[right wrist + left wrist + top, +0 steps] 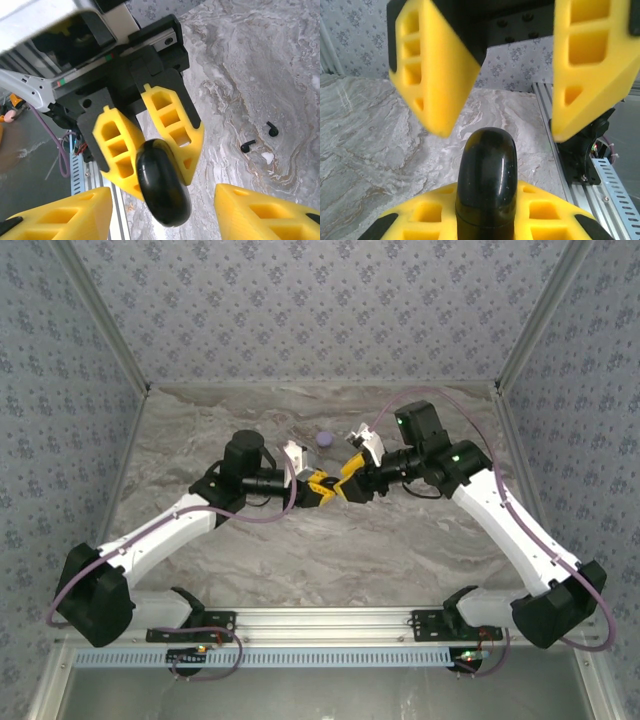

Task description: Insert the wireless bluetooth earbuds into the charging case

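**Right wrist view: earbuds lie loose on the marble, case clamped by the left gripper**

Two tiny black wireless earbuds lie on the grey-veined marble table, near each other but not touching, well off to the side of both grippers. Each is a short stub lying flat. One runs from upper left to lower right in the picture, the other from lower left to upper right, so their long axes are at an angle to each other. They are too small to tell which end is the ear tip.

The glossy black, rounded charging case is clenched between the yellow fingers of the left gripper. Its long axis runs along those fingers, and its free domed end points straight at the right gripper. From the left wrist, the charging case rises out of the left gripper with the dome uppermost.

The right gripper is spread wide. One yellow finger stands on each side of the dome, with a clear gap on both sides and no contact.

From above, both arms reach forward and inward from their bases, elbows out. Their wrists are turned to face each other over the middle of the table, with the left gripper and right gripper tip to tip. A small purple round object sits on the table just beyond them.
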Motion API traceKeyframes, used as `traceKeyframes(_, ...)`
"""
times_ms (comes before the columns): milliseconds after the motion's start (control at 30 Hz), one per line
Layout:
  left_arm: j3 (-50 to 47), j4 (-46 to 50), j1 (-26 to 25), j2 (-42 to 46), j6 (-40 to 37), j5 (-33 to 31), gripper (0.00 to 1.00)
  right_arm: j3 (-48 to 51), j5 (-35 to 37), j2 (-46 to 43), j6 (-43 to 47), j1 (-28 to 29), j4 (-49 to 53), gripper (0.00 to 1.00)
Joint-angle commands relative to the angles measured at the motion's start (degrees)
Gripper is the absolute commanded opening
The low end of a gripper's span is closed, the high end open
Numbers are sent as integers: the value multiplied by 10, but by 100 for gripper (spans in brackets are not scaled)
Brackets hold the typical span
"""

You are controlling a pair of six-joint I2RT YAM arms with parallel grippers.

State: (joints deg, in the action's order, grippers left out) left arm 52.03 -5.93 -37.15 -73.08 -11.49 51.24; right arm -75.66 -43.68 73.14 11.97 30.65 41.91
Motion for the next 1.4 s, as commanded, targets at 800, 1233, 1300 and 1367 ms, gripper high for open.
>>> traceKeyframes(800,25,-69,-2,-19,114,1,31,-1,16,-12,-11,3,-33,21)
traceKeyframes(1233,15,-109,-2,-24,147,10,33,11,-4,-16,-21,-5,-45,20)
traceKeyframes(1300,16,-110,-2,-26,149,14,32,11,-4,-15,-21,-6,-46,20)
traceKeyframes(1367,17,-113,-2,-27,151,16,32,11,-7,-14,-20,-5,-45,20)
